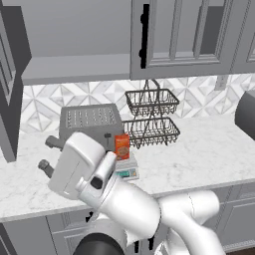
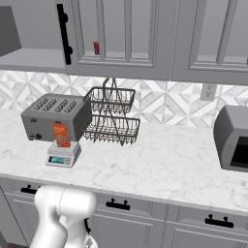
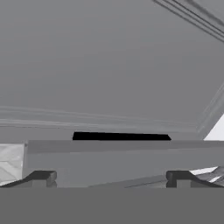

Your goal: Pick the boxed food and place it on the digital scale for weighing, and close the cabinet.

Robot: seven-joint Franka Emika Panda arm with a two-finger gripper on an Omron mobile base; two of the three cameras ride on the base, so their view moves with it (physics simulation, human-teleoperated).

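One boxed food (image 2: 61,135) is seen upright on the one digital scale (image 2: 63,156), near the bench (image 2: 160,164) front edge, just before one toaster (image 2: 53,116). Cabinet (image 1: 184,37) door is seen ajar. Gripper (image 3: 111,178) is spread, nothing grasped.

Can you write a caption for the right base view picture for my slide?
Small orange-red food carton standing on the flat white digital scale, beside the grey toaster.

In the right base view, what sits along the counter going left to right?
Toaster with the scale and the orange box standing on it in front → two-tier wire basket → wall outlet → dark grey appliance at the right edge.
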